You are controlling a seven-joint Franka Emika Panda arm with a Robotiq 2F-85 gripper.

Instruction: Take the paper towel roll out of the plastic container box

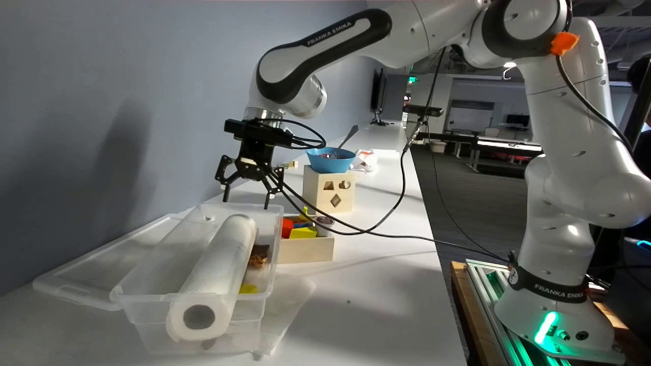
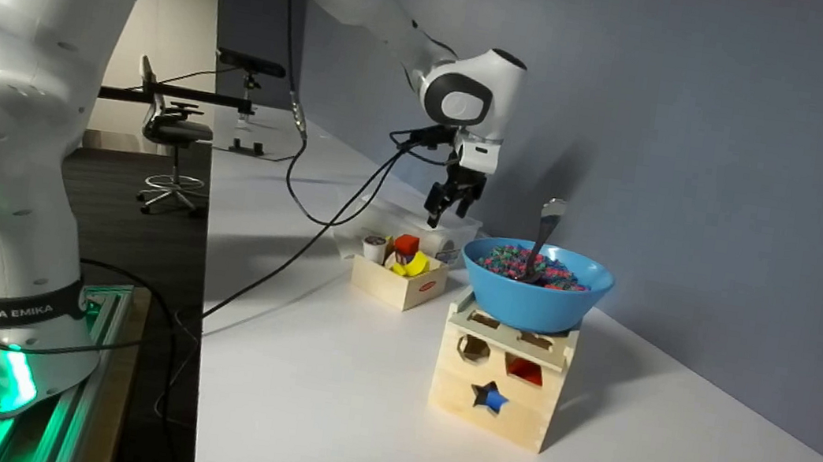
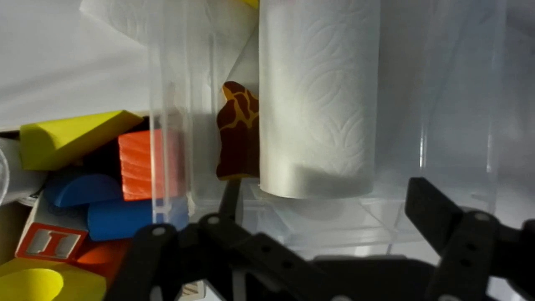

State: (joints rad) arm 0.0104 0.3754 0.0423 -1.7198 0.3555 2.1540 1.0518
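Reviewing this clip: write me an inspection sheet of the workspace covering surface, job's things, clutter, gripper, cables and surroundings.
Surface: white tabletop running along a grey wall.
Job's things: paper towel roll lying inside the clear plastic container box.
Clutter: brown-patterned piece beside the roll; flat clear tray by the wall; wooden tray of coloured blocks; blue bowl with a utensil, standing on a shape-sorter box.
Gripper: open, holding nothing, above one end of the container box.
Cables: black cables loop out past the tabletop's edge; whether they touch it is unclear.
Surroundings: dark floor beyond the tabletop; office chair in an exterior view.
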